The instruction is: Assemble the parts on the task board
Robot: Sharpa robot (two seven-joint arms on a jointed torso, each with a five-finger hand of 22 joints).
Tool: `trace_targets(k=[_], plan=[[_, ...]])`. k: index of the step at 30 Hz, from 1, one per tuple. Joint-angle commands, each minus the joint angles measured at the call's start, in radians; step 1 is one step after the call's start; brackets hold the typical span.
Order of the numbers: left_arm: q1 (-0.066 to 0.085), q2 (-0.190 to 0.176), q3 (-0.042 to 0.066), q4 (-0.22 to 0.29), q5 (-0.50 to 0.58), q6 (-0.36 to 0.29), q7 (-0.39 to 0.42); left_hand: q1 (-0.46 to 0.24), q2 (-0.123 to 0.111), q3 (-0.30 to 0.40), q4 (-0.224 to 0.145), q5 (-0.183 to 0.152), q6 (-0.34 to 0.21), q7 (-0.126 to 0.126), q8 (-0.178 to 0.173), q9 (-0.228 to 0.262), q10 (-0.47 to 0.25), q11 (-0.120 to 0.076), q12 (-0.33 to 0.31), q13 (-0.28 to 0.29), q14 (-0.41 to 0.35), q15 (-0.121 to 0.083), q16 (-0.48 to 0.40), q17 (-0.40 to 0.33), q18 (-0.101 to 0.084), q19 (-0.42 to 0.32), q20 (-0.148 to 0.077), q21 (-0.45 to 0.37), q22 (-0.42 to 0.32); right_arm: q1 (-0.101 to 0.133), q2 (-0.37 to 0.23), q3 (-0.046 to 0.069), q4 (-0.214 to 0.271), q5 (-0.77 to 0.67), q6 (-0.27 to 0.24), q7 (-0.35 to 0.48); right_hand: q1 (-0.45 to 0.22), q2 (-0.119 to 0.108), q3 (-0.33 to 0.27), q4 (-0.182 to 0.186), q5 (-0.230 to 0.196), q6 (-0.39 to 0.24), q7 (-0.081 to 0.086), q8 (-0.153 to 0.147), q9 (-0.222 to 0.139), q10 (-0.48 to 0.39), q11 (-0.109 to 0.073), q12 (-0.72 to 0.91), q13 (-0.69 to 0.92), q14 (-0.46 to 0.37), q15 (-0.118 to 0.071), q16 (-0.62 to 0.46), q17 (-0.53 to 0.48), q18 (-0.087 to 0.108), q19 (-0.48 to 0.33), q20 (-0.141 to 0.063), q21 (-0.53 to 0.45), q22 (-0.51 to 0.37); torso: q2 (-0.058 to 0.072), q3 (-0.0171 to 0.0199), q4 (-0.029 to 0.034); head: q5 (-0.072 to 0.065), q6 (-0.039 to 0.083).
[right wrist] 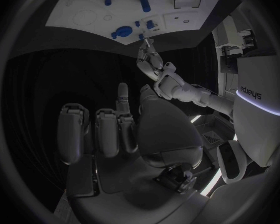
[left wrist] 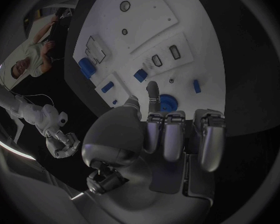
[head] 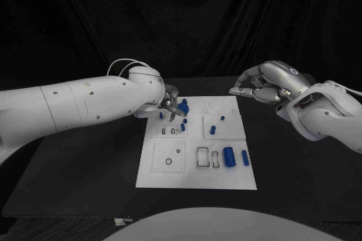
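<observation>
Left robot hand (head: 172,104) sits over the far-left corner of the task board (head: 198,179), fingertips near a round blue part (head: 182,108), not clearly gripping. Right robot hand (head: 266,85) hovers off the far-right edge above bare counter (head: 302,173), fingers curled, holding nothing.

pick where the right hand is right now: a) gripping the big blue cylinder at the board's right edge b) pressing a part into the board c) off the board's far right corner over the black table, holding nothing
c: the right hand hangs past the task board's far right corner, fingers curled in on nothing, over the black table.
</observation>
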Motion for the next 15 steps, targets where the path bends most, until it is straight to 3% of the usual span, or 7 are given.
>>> trace_targets(k=[1, 7, 15], plan=[[0.000, 0.009, 0.001, -0.012, -0.002, 0.019, 0.010, -0.016, 0.001, 0.000, 0.006, -0.011, -0.004, 0.002, -0.012, 0.003, 0.108, -0.002, 0.003, 0.263, 0.104, -0.006, 0.003, 0.263, -0.005, 0.102, -0.002, 0.001, 0.259, -0.003, 0.002, 0.001, -0.001, -0.001, 0.002, -0.011, -0.002, 0.007, -0.006, 0.000, -0.001, -0.005, 0.001, 0.002, 0.001, 0.103, -0.005, 0.002, 0.263, 0.072, -0.005, -0.002, 0.079, -0.008, 0.041, -0.004, -0.003, 0.213, 0.000, -0.0004, -0.0002, 0.005, 0.000], [-0.002, 0.021, 0.001, -0.027, -0.002, 0.020, 0.025, -0.047, 0.011, -0.002, 0.007, -0.020, -0.006, 0.007, -0.037, 0.003, 0.108, 0.002, 0.003, 0.263, 0.104, -0.003, 0.003, 0.263, -0.003, 0.097, 0.001, -0.002, 0.254, -0.004, 0.004, 0.001, -0.004, -0.001, 0.001, -0.009, -0.002, 0.009, -0.006, 0.000, -0.001, -0.006, 0.001, 0.001, 0.001, 0.103, -0.005, 0.002, 0.263, 0.072, -0.005, -0.003, 0.077, -0.008, 0.041, -0.004, -0.005, 0.213, 0.001, -0.0032, 0.0013, 0.001, 0.000], [-0.006, 0.035, 0.001, -0.036, -0.002, 0.014, 0.038, -0.046, 0.013, 0.003, 0.000, -0.010, -0.010, 0.011, -0.058, 0.000, 0.108, 0.006, 0.003, 0.263, 0.104, 0.000, 0.003, 0.263, -0.001, 0.090, 0.004, -0.006, 0.247, -0.007, 0.005, 0.001, -0.005, -0.001, 0.006, -0.009, 0.006, 0.005, -0.009, -0.007, 0.000, -0.012, 0.002, -0.001, 0.001, 0.103, -0.005, 0.002, 0.263, 0.071, -0.004, -0.004, 0.075, -0.007, 0.039, -0.003, -0.008, 0.212, 0.000, -0.0017, 0.0004, 0.001, 0.000]])
